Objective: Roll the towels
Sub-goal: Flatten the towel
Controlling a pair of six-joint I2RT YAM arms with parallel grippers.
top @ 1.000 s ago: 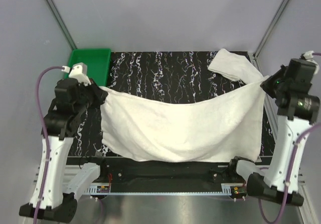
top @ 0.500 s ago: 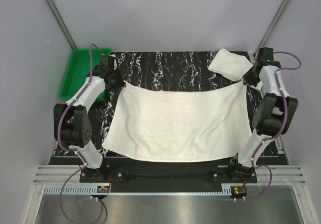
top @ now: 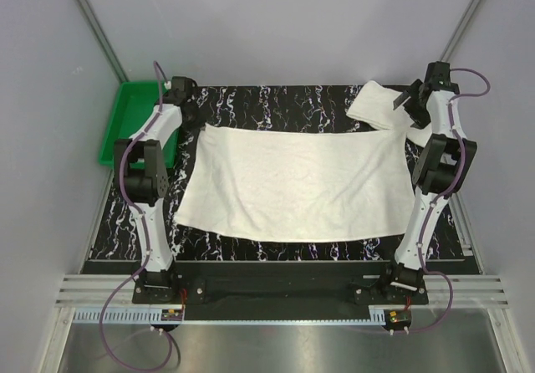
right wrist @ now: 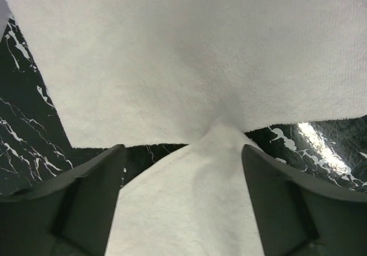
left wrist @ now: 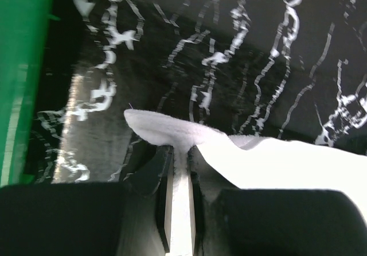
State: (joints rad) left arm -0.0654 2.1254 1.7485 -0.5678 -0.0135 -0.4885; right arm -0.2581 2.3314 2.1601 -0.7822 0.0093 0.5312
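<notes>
lying flat across the black marbled table [top: 276, 101], the spread towel [top: 292, 185] looks laid out ready for rolling, its long edges running left to right and its surface nearly free of folds. the left gripper [left wrist: 179, 152] sits at the far left corner with its jaws nearly closed, pinching a thin lip of the cloth; that hold seems meant to pull the corner taut and low against the table. the right gripper [right wrist: 182, 150] hangs over the far right corner with its jaws wide apart and nothing in their grip, the corner lying loose beneath. that corner touches the second towel [top: 378, 105], folded flat at the far right of the table, so a roll started there could drag it along. the green tray [top: 125, 126] sits off the left edge, apart from both towels. by my judgement the laying-out is almost done and no rolling has begun.
</notes>
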